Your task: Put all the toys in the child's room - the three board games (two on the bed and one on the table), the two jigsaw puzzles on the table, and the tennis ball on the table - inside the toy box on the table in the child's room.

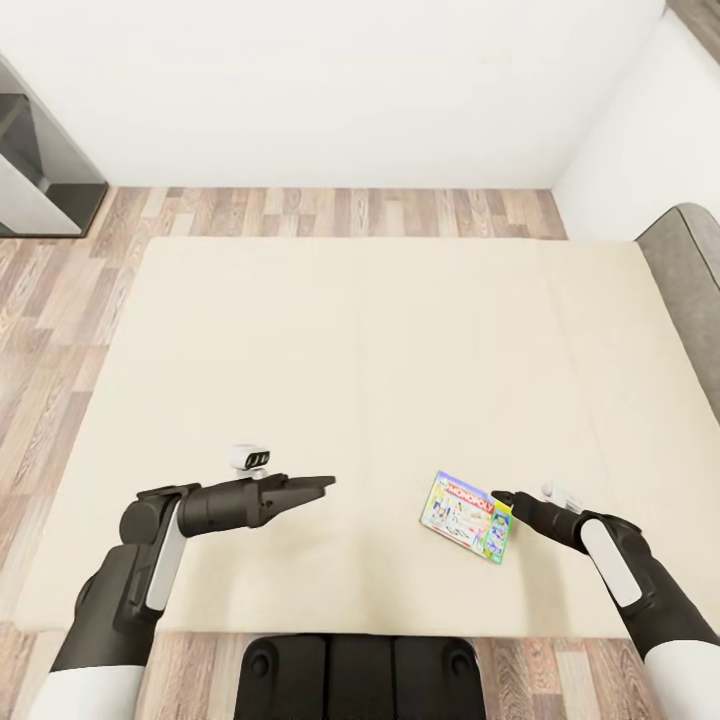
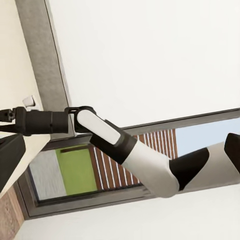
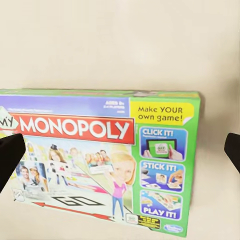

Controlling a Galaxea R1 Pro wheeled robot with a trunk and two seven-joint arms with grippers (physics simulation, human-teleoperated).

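The Monopoly board game (image 1: 467, 516) lies flat on the bed (image 1: 380, 350), near its front edge. The right end effector (image 1: 497, 497) hovers at the box's right edge, fingers spread wide, gripping nothing. The left end effector (image 1: 322, 486) hangs over bare mattress well left of the box, holding nothing, its fingers spread wide.

The beige mattress (image 1: 380, 330) lies bare and open all round the Monopoly box (image 1: 467, 516), nothing crowding its sides. The right gripper (image 1: 503, 497) sits just beside the box's right edge, its fingers (image 3: 11, 156) spread wide.
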